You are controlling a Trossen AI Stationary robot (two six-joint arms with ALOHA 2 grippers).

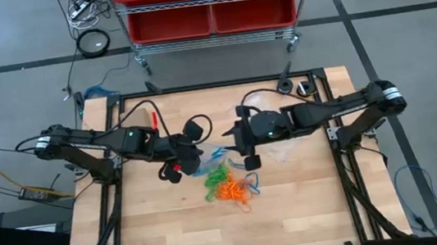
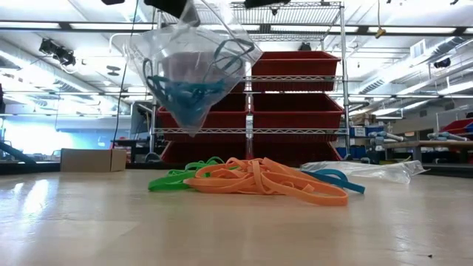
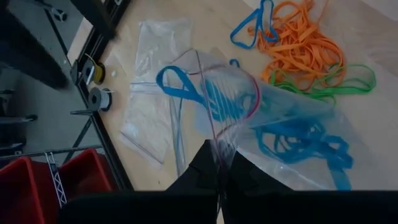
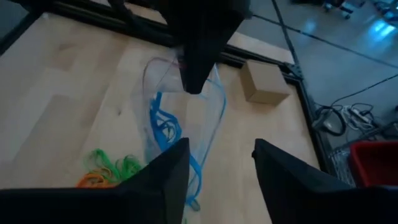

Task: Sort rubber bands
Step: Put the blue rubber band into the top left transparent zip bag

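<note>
A clear zip bag (image 3: 280, 124) with blue rubber bands inside hangs above the table's middle, held by my left gripper (image 3: 219, 177), which is shut. One blue band (image 3: 177, 84) droops over the bag's open mouth. Loose orange (image 2: 259, 177), green (image 2: 174, 177) and blue (image 2: 336, 177) rubber bands lie heaped on the table under and beside the bag. My right gripper (image 4: 221, 177) stands open just right of the bag (image 1: 207, 169), with nothing between its fingers. My left gripper pinches the bag's rim at the zip mouth (image 3: 219, 144) between its two fingers. The fingers come slanting down from the table's left. The bag (image 2: 188, 74) hangs below them, mouth up and tilted, its pointed bottom corner clear of the table and the heap.
Other clear bags (image 3: 155, 93) lie flat on the table right of the middle. A small cardboard box (image 4: 264, 81) sits near the far left corner. A shelf rack with red bins (image 1: 210, 8) stands beyond the far edge. The table's near half (image 1: 231, 236) is bare wood.
</note>
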